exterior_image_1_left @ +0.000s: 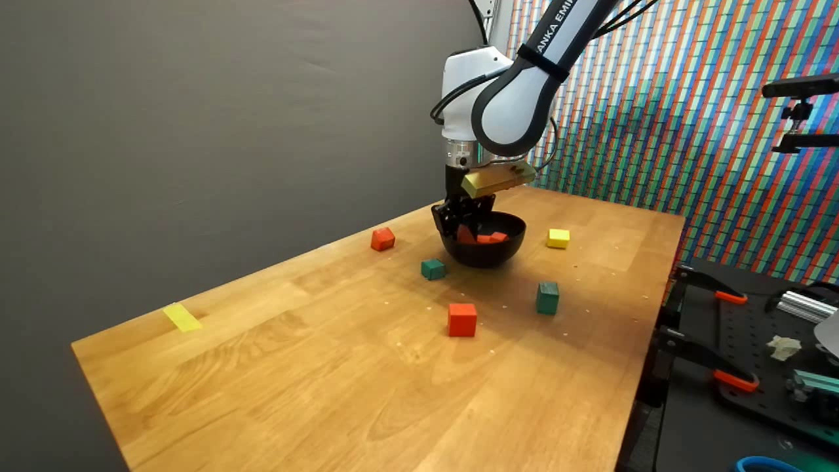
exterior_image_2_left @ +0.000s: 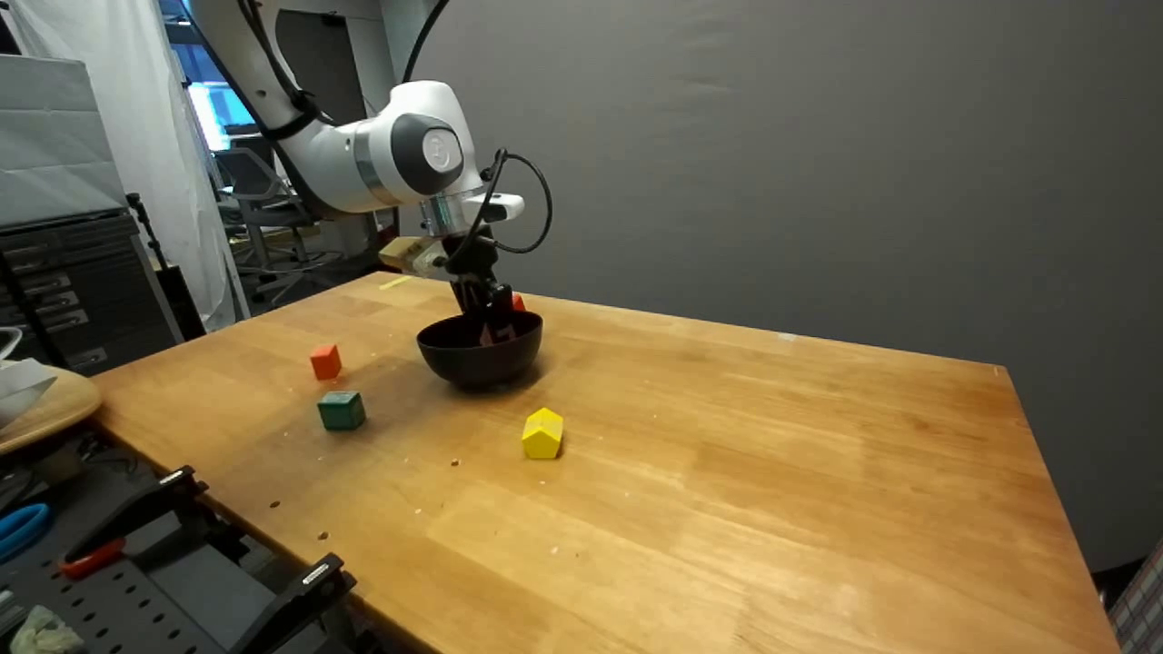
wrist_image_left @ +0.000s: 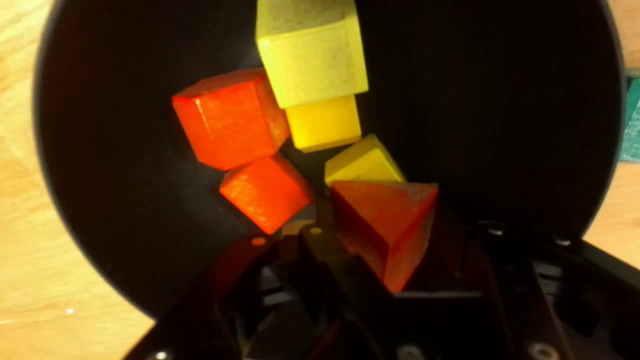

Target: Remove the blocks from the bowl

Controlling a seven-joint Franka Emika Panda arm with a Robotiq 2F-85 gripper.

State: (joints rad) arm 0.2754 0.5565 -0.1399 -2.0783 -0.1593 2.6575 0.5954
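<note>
Jaws: black, dipped into the bowl (exterior_image_1_left: pixel 483 257), one either side of a dark red wedge (wrist_image_left: pixel 392 215); too shadowed to tell whether they pinch it.
Wedge: triangular top, flat sides, lower centre of the wrist view, covering part of a yellow piece (wrist_image_left: pixel 362 162).
Bowl: round, dull black; also holds two smooth orange-red blocks (wrist_image_left: pixel 232 125), a bright yellow block (wrist_image_left: pixel 325 125) and, overlapping it, a pale yellow block (wrist_image_left: pixel 315 65), cut off at the top edge.
Around the bowl: green block (exterior_image_1_left: pixel 432 269) and red block (exterior_image_1_left: pixel 383 239) at centre of an exterior view; five-sided yellow block (exterior_image_2_left: pixel 542 436) at lower centre.
Table (exterior_image_1_left: pixel 314 380): grained wood with pale specks, far edge close behind the bowl, surface stretching lower left.
</note>
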